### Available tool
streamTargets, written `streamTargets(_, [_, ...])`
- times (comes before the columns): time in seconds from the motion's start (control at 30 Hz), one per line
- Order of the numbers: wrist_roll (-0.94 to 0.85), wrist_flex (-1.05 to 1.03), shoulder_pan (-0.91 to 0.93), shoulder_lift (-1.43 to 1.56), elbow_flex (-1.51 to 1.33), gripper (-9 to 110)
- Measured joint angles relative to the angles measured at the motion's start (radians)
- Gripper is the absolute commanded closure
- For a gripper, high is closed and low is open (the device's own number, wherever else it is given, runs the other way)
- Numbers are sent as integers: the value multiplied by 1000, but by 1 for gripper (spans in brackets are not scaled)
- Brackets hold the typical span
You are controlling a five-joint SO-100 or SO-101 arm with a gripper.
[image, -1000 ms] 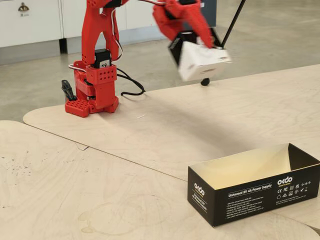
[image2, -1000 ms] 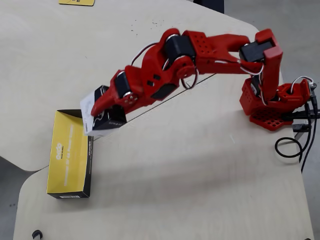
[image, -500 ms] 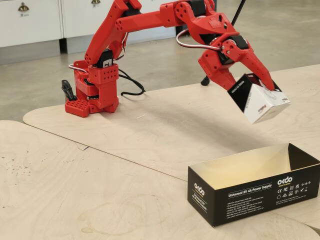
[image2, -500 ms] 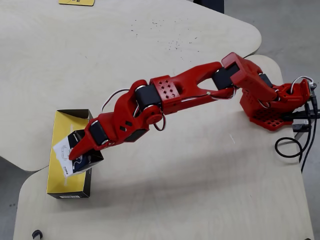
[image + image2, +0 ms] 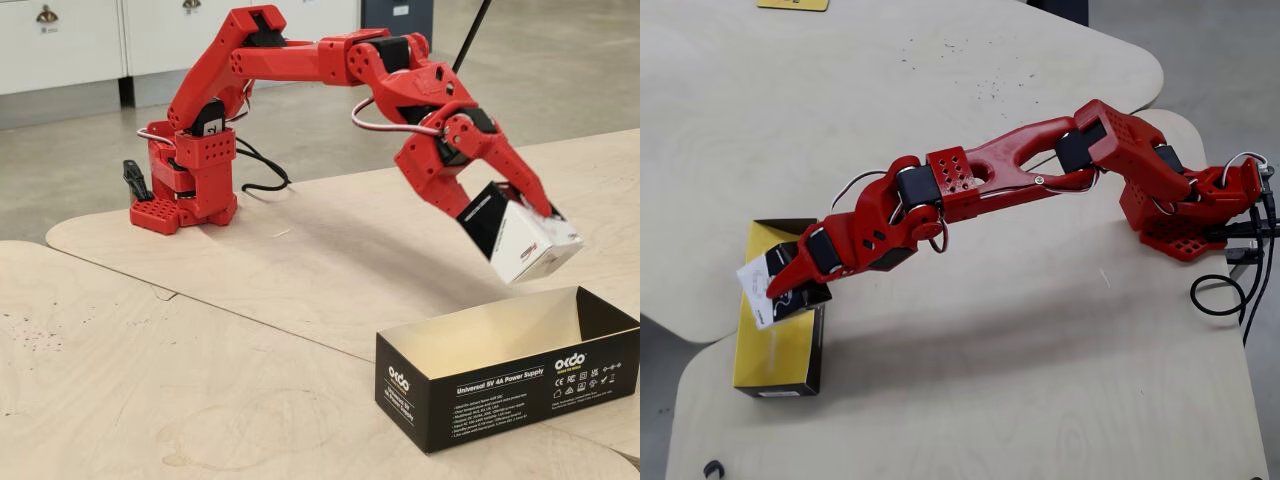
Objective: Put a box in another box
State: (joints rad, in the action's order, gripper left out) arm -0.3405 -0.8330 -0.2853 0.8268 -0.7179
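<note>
My red gripper [image 5: 535, 215] is shut on the small white-and-black cube box [image 5: 522, 240]. It holds the box tilted in the air, just above the far end of the long black OKdo box [image 5: 505, 385]. That box lies open on the table, tan inside, with white print on its near side. In the overhead view the gripper [image 5: 780, 287] holds the small box [image 5: 760, 287] over the upper part of the long box [image 5: 780, 345], whose inside looks yellow. One finger lies across the small box's top.
The arm's red base [image 5: 185, 195] is clamped at the table's far left in the fixed view, at the right in the overhead view [image 5: 1185, 215]. Black cables [image 5: 1230, 290] trail off beside it. The plywood table [image 5: 250, 300] has curved edges and a seam between panels.
</note>
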Motion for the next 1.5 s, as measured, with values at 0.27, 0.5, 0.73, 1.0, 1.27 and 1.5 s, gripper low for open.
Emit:
streamTargets(0.27, [25,-28,15,0,-38,58])
streamTargets(0.5, [18,-141,15,74,-54,54])
streamTargets(0.73, [-170,-341,12,410,-314,59])
streamTargets(1.0, [-466,-359,74,1160,-1095,73])
streamTargets(1.27, [-767,-325,161,1732,-1796,93])
streamTargets(1.5, [-865,-232,163,1977,-2106,99])
